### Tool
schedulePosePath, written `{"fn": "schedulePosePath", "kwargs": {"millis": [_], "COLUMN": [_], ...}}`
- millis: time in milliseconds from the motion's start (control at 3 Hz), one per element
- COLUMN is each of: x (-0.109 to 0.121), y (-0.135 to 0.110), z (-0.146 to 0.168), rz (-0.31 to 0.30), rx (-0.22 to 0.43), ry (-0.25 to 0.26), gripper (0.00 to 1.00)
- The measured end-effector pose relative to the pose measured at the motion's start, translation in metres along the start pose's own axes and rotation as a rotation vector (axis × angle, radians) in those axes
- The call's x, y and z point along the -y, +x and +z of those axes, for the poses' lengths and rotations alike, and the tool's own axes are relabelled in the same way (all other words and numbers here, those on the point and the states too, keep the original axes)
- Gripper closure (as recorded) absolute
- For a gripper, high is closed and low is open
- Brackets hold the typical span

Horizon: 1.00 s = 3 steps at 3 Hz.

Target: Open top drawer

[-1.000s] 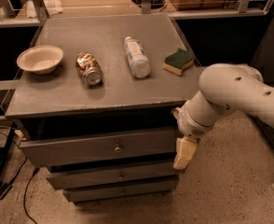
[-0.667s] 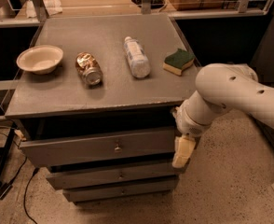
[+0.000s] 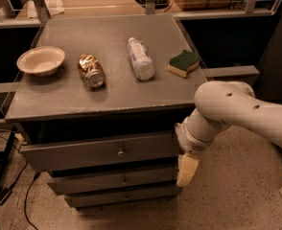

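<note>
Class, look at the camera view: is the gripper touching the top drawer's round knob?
No, the gripper hangs by the right end of the top drawer, well apart from the knob at its centre.

Four loose things on the grey worktop (image 3: 112, 97), all above and left of the gripper's fingers (image 3: 187, 169), which hang beside the cabinet's front right edge.
The green-and-yellow sponge (image 3: 184, 63) lies nearest, almost straight above the fingers; further left the clear bottle (image 3: 141, 58) and the dented can (image 3: 91, 70) lie on their sides; the cream bowl (image 3: 41, 60) stands farthest left. The two upper drawers (image 3: 117, 180) sit just left of the fingers.
</note>
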State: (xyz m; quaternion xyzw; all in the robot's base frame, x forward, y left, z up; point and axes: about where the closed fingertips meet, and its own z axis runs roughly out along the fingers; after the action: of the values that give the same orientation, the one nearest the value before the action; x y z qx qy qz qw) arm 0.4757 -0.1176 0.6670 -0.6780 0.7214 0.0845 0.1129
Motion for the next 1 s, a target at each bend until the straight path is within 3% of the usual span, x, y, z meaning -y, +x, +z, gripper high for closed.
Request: {"fn": "schedulePosePath", "kwargs": {"millis": [1000], "x": [-0.029], "y": [0.01], "z": [0.005], "rz": [0.008], "rx": [-0.009], "ry": [-0.06], "gripper": [0.0]}}
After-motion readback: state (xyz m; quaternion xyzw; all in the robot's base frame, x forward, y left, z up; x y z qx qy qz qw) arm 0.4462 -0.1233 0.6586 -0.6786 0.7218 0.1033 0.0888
